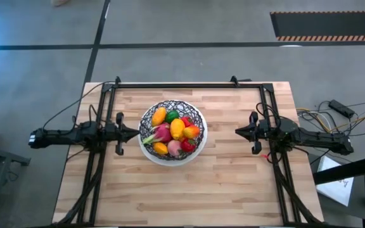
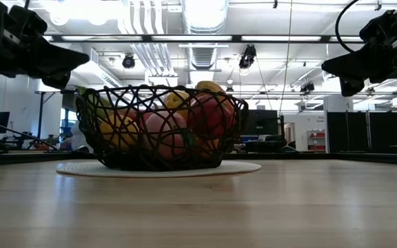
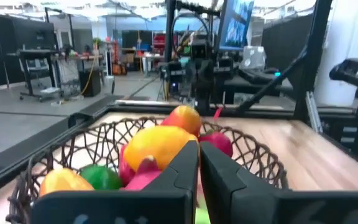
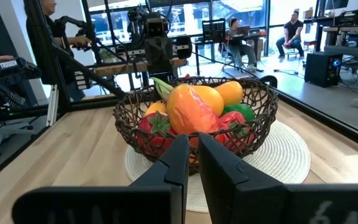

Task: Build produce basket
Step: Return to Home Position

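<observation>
Two grippers hang over your bench, one on each side of the basket. You can see the left gripper just beside the basket's left side, with its fingers pressed together on nothing. The right gripper is nearer the right edge, well apart from the basket, and its fingers are together too. The basket stands on a white mat by the middle of the far edge, a bit to the left. It is full of produce.

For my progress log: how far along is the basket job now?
Done: the produce is piled in the basket. In hand: nothing; the left gripper and right gripper hang shut, empty, either side of it. Left: probably only parking them.
</observation>
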`<state>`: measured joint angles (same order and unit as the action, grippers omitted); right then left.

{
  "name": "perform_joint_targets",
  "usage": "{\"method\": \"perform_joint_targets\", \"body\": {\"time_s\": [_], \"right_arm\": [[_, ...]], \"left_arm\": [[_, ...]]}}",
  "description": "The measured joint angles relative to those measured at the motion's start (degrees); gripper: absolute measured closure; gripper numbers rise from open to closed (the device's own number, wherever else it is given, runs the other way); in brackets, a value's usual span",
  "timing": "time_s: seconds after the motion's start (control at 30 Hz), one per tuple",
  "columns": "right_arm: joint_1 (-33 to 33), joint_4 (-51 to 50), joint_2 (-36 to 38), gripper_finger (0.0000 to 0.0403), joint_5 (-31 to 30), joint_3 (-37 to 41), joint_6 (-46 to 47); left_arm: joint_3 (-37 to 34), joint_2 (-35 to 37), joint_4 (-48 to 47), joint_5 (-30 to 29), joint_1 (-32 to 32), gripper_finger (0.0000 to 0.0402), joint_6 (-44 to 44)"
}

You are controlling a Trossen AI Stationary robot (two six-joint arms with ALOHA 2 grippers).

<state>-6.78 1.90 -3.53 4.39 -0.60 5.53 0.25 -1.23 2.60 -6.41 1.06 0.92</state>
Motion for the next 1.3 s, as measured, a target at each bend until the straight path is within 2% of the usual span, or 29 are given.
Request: {"method": "perform_joint_targets", "body": {"time_s": [0.5, 1.3], "right_arm": [[0.00, 0.00, 0.00, 0.0376, 0.02, 0.00, 0.00], [0.01, -0.01, 0.00, 0.0376, 0.03, 0.00, 0.00]], "left_arm": [[0.00, -0.08, -0.29, -0.07, -1.75, 0.0401, -2.35], [0.00, -5.17, 0.29, -0.11, -1.75, 0.0401, -2.40]]}}
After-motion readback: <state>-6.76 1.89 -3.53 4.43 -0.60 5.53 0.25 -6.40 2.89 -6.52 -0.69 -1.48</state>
